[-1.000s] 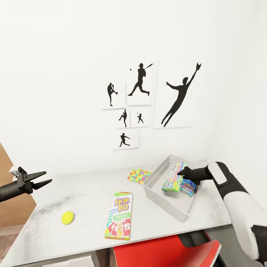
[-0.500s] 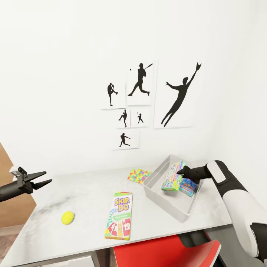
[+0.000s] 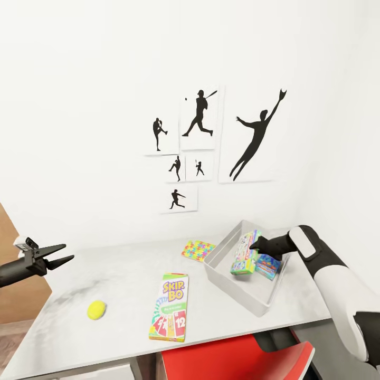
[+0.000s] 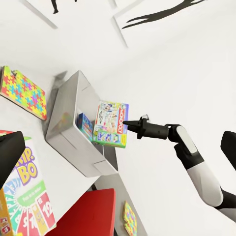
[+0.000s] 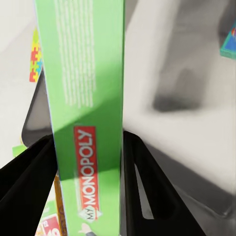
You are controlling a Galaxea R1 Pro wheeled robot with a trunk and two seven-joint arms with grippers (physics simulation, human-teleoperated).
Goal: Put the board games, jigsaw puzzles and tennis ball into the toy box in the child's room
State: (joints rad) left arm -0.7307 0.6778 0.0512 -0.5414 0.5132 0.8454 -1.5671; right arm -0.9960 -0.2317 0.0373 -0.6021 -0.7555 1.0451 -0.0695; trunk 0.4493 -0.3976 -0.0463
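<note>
1. Worktop (image 3: 121, 274): pale grey, carries everything. Landmark = toy box (image 3: 232, 287), light grey bin near the worktop's right end, rim up, sloped walls.
2. Monopoly board game (image 3: 244, 253): held on edge above the toy box interior, lower part already below rim level. Right gripper (image 3: 255, 245) has its jaws clamped on the green edge – right wrist view shows the green side (image 5: 88, 123) squeezed between both black fingers (image 5: 29, 187). Looks like a stiff card box, light, smooth printed faces, prob. a bit slick; a pinch across the thin dimension suits it, and it may pivot if held off-centre.
3. Second board game (image 3: 268, 266): lies inside the toy box, just beside the held one on the robot's right.
4. SKIP BO board game (image 3: 170, 306): flat on the worktop, left of the toy box, well apart from both grippers. Rigid, flat, so little for jaws to catch; likely best taken at a long edge or slid to the worktop's front lip.
5. Jigsaw puzzle (image 3: 198, 249): thin panel just behind-left of the toy box, near its corner. Prob. thinnest, hardest to lift.
6. Tennis ball (image 3: 96, 310): far left of the toy box, apart from SKIP BO. Fuzzy, grippy, but will roll.
7. Left gripper (image 3: 59, 253): jaws spread, empty, hovering above the worktop's left end, well away from the toy box.
</note>
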